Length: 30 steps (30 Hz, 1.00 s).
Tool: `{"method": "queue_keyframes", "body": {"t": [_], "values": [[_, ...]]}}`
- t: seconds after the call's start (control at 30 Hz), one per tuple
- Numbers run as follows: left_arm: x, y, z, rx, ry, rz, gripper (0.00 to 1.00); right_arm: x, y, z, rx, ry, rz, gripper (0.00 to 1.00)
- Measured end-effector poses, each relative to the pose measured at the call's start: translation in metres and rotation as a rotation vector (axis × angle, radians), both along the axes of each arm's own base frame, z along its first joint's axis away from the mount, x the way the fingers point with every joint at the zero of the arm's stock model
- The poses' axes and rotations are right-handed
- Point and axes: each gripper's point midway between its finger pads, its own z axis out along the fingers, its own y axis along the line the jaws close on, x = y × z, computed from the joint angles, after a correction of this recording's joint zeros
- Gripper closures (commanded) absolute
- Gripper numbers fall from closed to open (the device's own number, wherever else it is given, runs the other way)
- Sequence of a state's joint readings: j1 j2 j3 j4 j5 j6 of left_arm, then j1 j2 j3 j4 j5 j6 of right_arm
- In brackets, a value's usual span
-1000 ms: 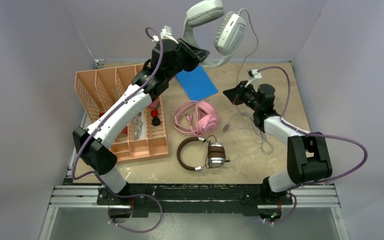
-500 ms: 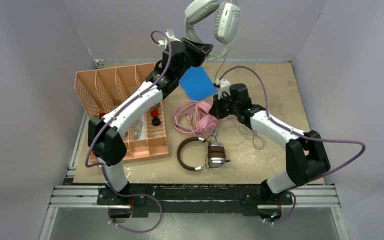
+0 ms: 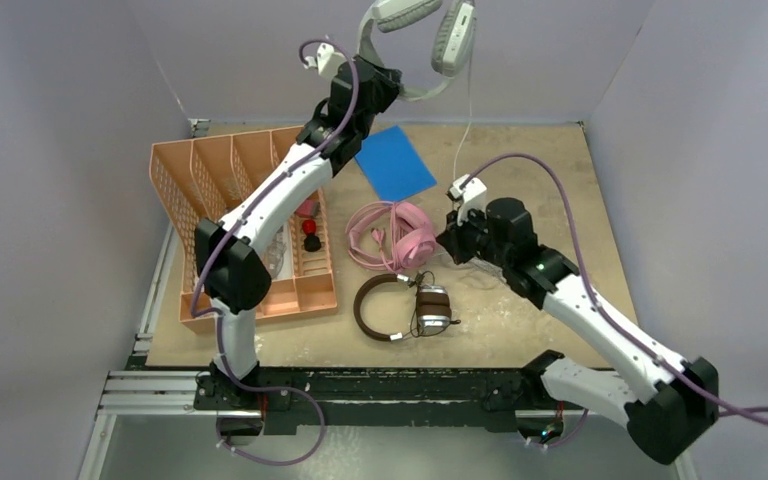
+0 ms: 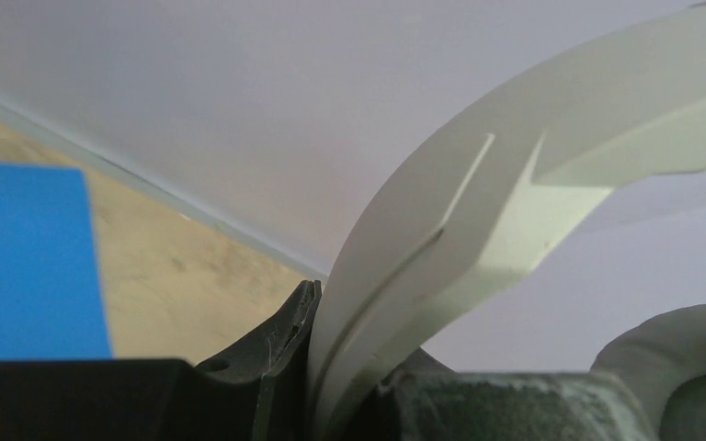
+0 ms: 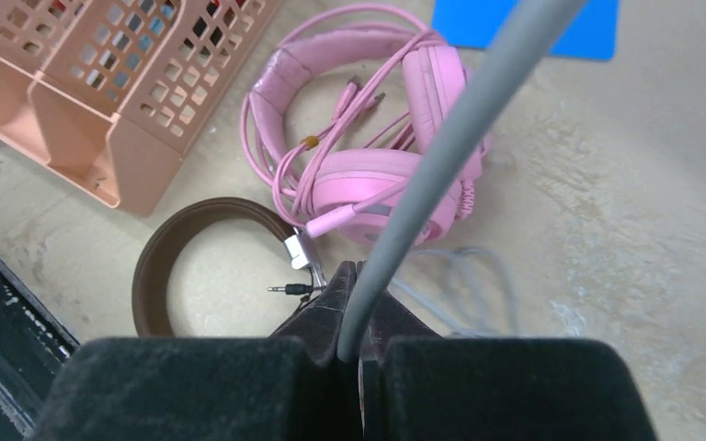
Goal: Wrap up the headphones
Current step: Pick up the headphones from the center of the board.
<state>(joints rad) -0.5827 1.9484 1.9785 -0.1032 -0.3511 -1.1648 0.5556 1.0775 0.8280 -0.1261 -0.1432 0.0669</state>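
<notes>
My left gripper (image 3: 392,88) is raised high near the back wall, shut on the headband of the light-grey headphones (image 3: 422,35). The pale band (image 4: 478,220) fills the left wrist view, pinched between the fingers of the left gripper (image 4: 349,367). Its grey cable (image 3: 468,110) drops straight down to my right gripper (image 3: 452,238), which is shut on it. In the right wrist view the cable (image 5: 441,156) rises out of the closed right gripper (image 5: 357,303). The pink headphones (image 3: 395,233) and the brown-and-silver headphones (image 3: 385,308) lie on the table just left of the right gripper.
An orange slotted organiser (image 3: 240,220) stands at the left with small items inside. A blue card (image 3: 393,163) lies at the back centre. Slack loops of grey cable (image 5: 478,276) rest on the table beyond the right gripper's fingers.
The left arm has moved the grey headphones slightly lower and further back. The right gripper has swung left and toward the near side, ending beside the pink headphones, and the cable now hangs straight.
</notes>
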Motion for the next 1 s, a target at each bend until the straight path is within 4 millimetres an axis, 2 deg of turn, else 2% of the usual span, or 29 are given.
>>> {"method": "queue_keyframes", "body": {"t": [0.13, 0.23, 0.3, 0.37, 0.47, 0.6, 0.67, 0.8, 0.9, 1.0], "values": [[0.012, 0.019, 0.002, 0.152, -0.009, 0.105, 1.00, -0.018, -0.013, 0.034, 0.012, -0.071, -0.021, 1.00], [0.015, 0.029, -0.015, 0.244, 0.031, 0.145, 1.00, -0.022, -0.020, 0.060, 0.013, -0.114, -0.031, 1.00], [0.015, 0.027, -0.030, 0.261, 0.058, 0.130, 1.00, -0.021, -0.022, 0.077, 0.013, -0.147, -0.031, 1.00], [0.014, 0.021, -0.047, 0.256, 0.089, 0.087, 1.00, -0.017, -0.025, 0.084, 0.001, -0.165, -0.048, 1.00], [0.012, 0.004, -0.060, 0.227, 0.123, -0.005, 1.00, -0.013, -0.033, 0.074, -0.039, -0.149, -0.095, 1.00], [0.006, -0.020, -0.059, 0.130, 0.143, -0.134, 1.00, -0.014, -0.043, 0.054, -0.087, -0.113, -0.133, 1.00], [0.001, -0.032, -0.051, 0.064, 0.142, -0.199, 1.00, -0.016, -0.045, 0.050, -0.100, -0.103, -0.135, 1.00], [-0.009, -0.052, -0.030, -0.072, 0.123, -0.336, 1.00, -0.015, -0.057, 0.057, -0.111, -0.132, -0.192, 1.00], [-0.014, -0.060, -0.012, -0.161, 0.079, -0.423, 1.00, -0.014, -0.071, 0.054, -0.137, -0.123, -0.267, 1.00], [-0.020, -0.066, -0.007, -0.199, 0.060, -0.491, 1.00, -0.014, -0.081, 0.051, -0.146, -0.105, -0.337, 1.00]]}}
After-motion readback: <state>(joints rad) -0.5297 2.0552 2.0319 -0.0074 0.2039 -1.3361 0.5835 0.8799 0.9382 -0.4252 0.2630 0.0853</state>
